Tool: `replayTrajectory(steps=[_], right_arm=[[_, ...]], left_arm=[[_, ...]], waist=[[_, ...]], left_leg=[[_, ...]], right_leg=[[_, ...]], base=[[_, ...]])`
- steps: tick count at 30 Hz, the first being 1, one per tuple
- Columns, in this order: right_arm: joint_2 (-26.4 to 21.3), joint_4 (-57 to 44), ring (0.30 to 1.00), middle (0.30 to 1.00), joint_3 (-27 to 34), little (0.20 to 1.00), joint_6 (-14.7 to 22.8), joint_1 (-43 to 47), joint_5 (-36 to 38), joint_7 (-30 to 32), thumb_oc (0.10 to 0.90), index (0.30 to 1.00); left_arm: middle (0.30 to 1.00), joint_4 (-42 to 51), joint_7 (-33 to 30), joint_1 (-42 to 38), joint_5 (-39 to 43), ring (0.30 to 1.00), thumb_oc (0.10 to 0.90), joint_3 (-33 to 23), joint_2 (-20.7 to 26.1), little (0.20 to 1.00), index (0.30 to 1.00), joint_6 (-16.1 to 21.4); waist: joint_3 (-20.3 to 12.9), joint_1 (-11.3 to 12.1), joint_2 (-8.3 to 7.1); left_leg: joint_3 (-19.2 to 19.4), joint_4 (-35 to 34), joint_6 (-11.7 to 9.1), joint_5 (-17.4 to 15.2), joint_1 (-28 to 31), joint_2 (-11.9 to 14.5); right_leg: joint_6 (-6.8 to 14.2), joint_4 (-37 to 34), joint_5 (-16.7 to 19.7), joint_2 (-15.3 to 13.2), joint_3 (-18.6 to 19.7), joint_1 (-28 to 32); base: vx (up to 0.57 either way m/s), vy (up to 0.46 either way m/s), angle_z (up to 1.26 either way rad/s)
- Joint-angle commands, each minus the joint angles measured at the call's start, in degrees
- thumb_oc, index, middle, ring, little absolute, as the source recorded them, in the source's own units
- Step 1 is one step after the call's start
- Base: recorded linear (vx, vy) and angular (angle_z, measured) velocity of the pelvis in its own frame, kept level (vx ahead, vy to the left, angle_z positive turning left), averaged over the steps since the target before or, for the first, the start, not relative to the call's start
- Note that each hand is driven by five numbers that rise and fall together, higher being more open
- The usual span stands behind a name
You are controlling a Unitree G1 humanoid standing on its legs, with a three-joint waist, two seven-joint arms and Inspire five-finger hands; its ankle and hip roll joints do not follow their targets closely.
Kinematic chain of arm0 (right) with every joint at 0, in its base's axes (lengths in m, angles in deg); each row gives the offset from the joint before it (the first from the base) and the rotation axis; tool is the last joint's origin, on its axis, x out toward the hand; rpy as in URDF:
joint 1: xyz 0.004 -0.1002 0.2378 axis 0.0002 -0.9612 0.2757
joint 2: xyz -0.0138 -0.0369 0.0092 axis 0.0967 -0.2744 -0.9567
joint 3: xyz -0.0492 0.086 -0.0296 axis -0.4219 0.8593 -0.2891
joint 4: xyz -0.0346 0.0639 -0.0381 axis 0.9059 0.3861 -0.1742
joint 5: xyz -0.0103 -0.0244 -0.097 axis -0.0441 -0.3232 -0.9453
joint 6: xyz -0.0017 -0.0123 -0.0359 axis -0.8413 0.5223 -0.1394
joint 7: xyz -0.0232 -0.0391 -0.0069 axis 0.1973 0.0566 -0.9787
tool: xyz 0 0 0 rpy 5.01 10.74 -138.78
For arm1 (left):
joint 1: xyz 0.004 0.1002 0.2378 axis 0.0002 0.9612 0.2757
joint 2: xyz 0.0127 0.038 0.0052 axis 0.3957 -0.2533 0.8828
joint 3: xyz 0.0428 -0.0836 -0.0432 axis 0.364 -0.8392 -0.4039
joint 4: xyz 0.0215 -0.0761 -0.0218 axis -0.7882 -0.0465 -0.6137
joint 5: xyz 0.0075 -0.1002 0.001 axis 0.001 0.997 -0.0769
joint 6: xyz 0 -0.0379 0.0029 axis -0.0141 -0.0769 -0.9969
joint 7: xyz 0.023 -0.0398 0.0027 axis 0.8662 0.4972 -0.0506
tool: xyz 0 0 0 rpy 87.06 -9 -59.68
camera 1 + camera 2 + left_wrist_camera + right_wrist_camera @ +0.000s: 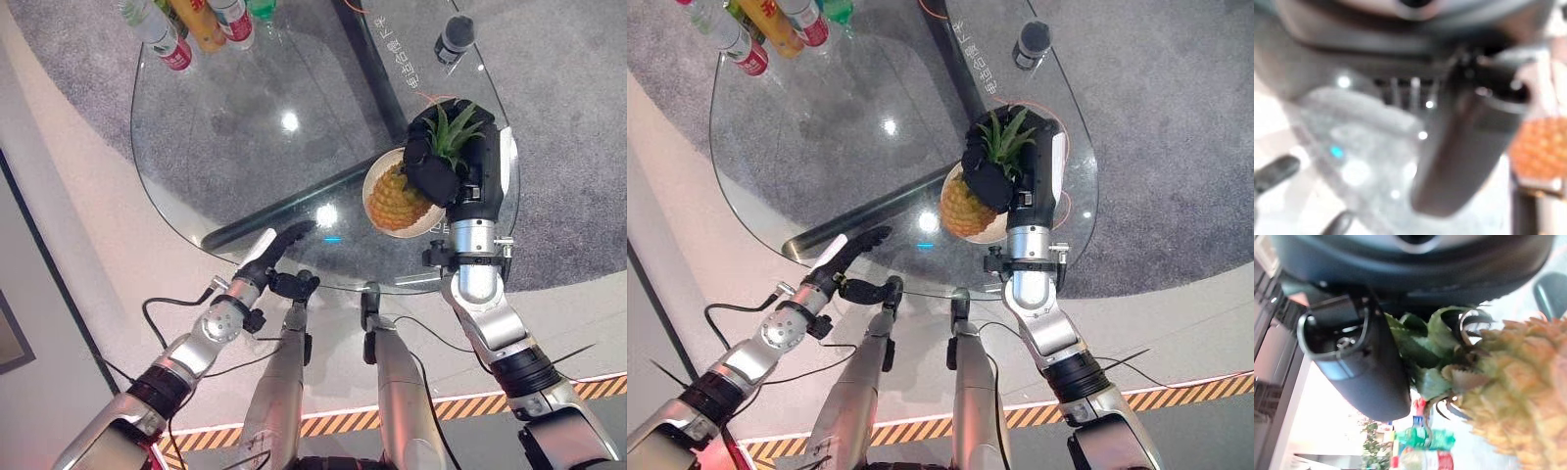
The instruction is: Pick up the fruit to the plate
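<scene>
A yellow pineapple (397, 201) with a green crown hangs tilted above a white plate (429, 229) at the right near side of the glass table (225, 127). My right hand (441, 174) is shut on the crown, thumb across the leaves and fingers curled behind them. The right wrist view shows the thumb (1366, 372) beside the leaves and the fruit body (1518, 382). At the table's near edge, left of the plate, my left hand (284, 240) hovers open, holding nothing. Its thumb (1464, 147) shows in the left wrist view, with the pineapple (1540, 154) beyond.
Several bottles (186, 29) stand at the table's far left edge. A dark round container (454, 37) sits at the far right. A dark beam (294, 201) runs under the glass. Grey carpet surrounds the table.
</scene>
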Motion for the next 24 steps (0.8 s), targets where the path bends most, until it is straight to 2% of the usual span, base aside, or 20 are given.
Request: replayTrajectory(steps=[1, 10, 16, 24], right_arm=[[-4.3, -10.5, 0.300, 0.300, 4.2, 0.200, 4.4, 7.0, -6.9, 6.2, 0.100, 0.300], [-8.0, -3.8, 0.300, 0.300, 1.4, 0.200, 1.2, 12.3, -20.4, 17.8, 0.100, 0.300], [-9.8, 0.4, 0.300, 0.300, 0.4, 0.200, 1.7, 14.7, -23.4, 23.8, 0.100, 0.300], [-11.8, 4.5, 0.300, 0.300, -1.6, 0.200, 1.5, 16.4, -19.8, 23.7, 0.100, 0.300]], left_arm=[[0.900, 4.3, -2.8, 0.6, 0.8, 0.900, 0.800, -0.2, -1.4, 0.900, 0.900, 2.9], [0.900, 1.9, -7.6, 1.7, 1.1, 0.900, 0.800, 3.5, -3.0, 0.900, 0.900, 5.4], [0.900, 2.3, -9.2, 1.9, 1.9, 0.900, 0.800, 5.0, -3.1, 0.900, 0.900, 6.2], [0.900, 3.1, -11.0, 1.9, 1.8, 0.900, 0.800, 6.2, -3.2, 0.900, 0.900, 6.5]], waist=[[-1.5, -1.1, 0.56], [-1.5, -0.6, 2.46], [-1.5, -0.5, 3.53], [-1.5, -0.3, 4.25]], left_leg=[[3.7, 7.9, 3.3, -10.1, 0.0, -4.8], [3.8, 8.8, 3.4, -9.6, -4.1, -5.5], [3.8, 9.1, 3.5, -9.3, -6.1, -6.0], [3.8, 8.9, 3.3, -8.7, -7.8, -6.2]], right_leg=[[4.3, -6.2, 4.2, 0.8, -3.4, 1.6], [3.7, -4.1, 4.1, 0.8, -4.0, -3.5], [3.4, -3.4, 4.1, 1.1, -3.8, -5.8], [3.1, -3.4, 4.3, 1.2, -4.0, -7.5]], base=[[-0.02, 0.037, 0.02], [-0.03, 0.041, 0.01], [-0.03, 0.032, 0.03], [0.00, 0.001, 0.00]])
